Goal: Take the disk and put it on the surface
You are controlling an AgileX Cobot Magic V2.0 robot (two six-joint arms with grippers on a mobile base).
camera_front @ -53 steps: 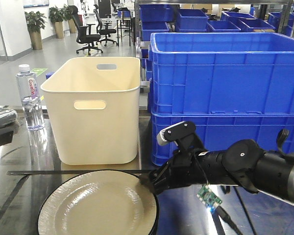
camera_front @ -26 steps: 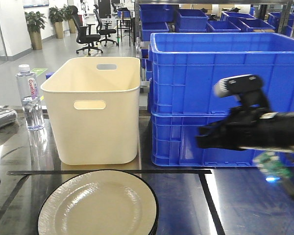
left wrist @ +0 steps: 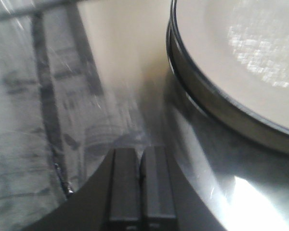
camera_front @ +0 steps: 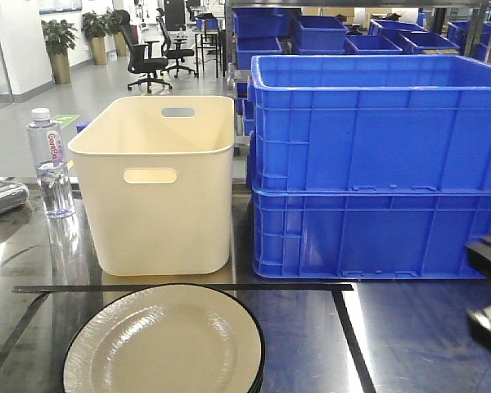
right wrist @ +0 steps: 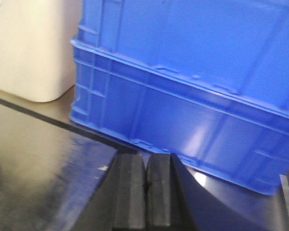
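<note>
The disk [camera_front: 164, 348] is a cream plate with a black rim. It lies flat on the dark glossy surface [camera_front: 303, 336], inside the black tape lines [camera_front: 180, 287]. In the left wrist view my left gripper [left wrist: 141, 159] is shut and empty, well above the surface, left of the disk [left wrist: 241, 57] without touching it. My right gripper [right wrist: 146, 166] is also shut on nothing and points at the lower blue crate [right wrist: 192, 106]. A dark part of the right arm [camera_front: 489, 282] shows at the right edge of the front view.
Two stacked blue crates [camera_front: 376, 164] stand behind the tape at the right. A cream bin [camera_front: 159, 184] with handle slots stands at the back left. A water bottle [camera_front: 49, 164] is left of the bin.
The right arm was at the disk's right rim, then swung up and right, and is now almost out of the front view. The disk has stayed in place.
</note>
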